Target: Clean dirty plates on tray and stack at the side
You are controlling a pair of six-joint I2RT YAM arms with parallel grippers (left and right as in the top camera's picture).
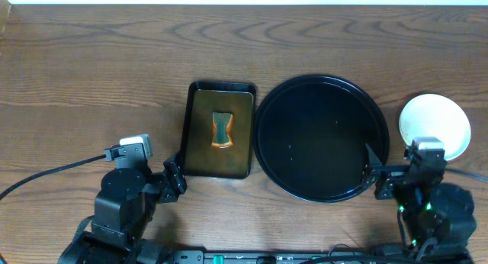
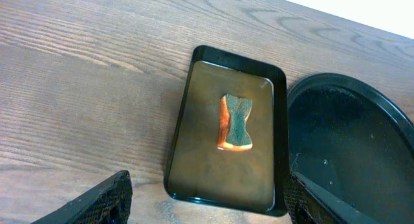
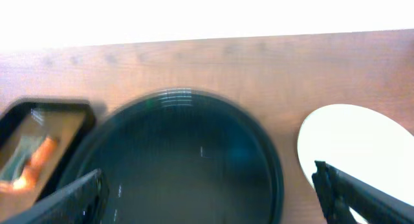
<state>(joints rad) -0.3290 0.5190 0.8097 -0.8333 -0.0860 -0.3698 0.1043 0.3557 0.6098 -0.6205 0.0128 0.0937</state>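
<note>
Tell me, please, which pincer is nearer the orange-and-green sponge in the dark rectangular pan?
Left. The left pincer is beside the sponge's pan, at its near-left corner; the right pincer is across the round black tray, at its right rim.

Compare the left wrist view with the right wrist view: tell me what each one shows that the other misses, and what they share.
Only the left wrist view shows the rectangular pan whole, with a wide stretch of tabletop to its left. Only the right wrist view shows the white plate, which sits on the wood beside the black tray and apart from it. Both views share the tray, the pan and the sponge lying in the pan. The right wrist view catches just a blurred corner of that pan.
</note>
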